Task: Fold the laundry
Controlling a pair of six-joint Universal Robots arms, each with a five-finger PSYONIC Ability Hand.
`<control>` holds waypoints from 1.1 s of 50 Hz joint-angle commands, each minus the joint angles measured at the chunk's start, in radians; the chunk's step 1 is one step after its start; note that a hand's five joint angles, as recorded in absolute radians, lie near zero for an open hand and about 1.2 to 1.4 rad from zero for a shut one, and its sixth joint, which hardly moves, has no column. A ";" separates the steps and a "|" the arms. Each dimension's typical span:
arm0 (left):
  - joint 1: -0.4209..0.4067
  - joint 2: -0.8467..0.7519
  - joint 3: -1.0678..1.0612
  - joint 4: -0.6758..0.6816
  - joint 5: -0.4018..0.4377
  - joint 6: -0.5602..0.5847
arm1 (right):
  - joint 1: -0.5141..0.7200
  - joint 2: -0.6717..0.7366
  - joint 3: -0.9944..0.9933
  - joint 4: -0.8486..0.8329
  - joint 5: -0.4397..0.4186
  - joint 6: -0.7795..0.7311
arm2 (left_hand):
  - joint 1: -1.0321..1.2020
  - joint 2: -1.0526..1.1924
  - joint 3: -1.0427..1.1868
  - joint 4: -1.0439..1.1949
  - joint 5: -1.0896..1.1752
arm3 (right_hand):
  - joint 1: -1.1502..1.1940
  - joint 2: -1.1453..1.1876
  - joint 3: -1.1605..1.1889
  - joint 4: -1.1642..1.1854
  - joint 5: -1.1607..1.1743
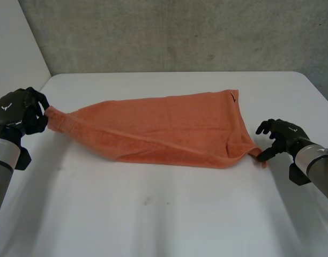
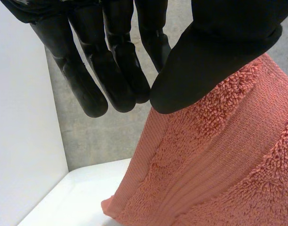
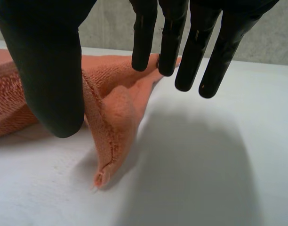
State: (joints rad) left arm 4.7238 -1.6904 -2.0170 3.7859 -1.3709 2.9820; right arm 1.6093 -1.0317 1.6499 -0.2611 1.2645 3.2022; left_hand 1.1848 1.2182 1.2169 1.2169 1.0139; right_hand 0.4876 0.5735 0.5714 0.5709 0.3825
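Observation:
An orange towel (image 1: 164, 128) lies stretched across the white table (image 1: 153, 214), folded roughly in half. My left hand (image 1: 19, 112) is shut on its left corner and holds that end a little above the table. In the left wrist view the thumb (image 2: 219, 61) presses onto the towel (image 2: 219, 165), which hangs down from it. My right hand (image 1: 282, 136) is at the towel's right corner, low over the table. In the right wrist view that corner (image 3: 111, 108) stands up between the thumb (image 3: 50, 70) and the straight fingers (image 3: 167, 42); no fingertip touches the cloth, and the hand is open.
A grey concrete wall runs behind the table. A white wall stands to the left of my left arm. Bare tabletop spreads in front of the towel and to its right.

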 commanded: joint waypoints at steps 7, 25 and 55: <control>-0.013 0.000 0.000 0.000 0.000 0.000 | -0.005 0.072 -0.065 0.002 -0.002 0.008 | 0.211 0.178 0.179 0.179 0.208 | 0.909 0.823 0.825 0.825 0.839; 0.007 0.140 0.003 -0.152 0.001 0.005 | -0.128 -0.433 0.007 0.402 -0.080 -0.625 | 0.211 0.178 0.179 0.179 0.208 | 0.909 0.823 0.825 0.825 0.839; 0.065 -0.117 0.116 -0.265 0.131 0.045 | -0.023 -0.079 -0.211 0.410 0.079 -0.987 | 0.211 0.178 0.179 0.179 0.208 | 0.909 0.823 0.825 0.825 0.839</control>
State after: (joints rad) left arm 4.8300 -1.6417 -1.9989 3.4596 -1.2248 2.9989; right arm 1.5171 -1.2976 1.5713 0.2724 1.2916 2.1765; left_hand 1.1878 1.2182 1.2169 1.2170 1.0139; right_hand 0.9835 1.1803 1.1831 1.1919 0.9879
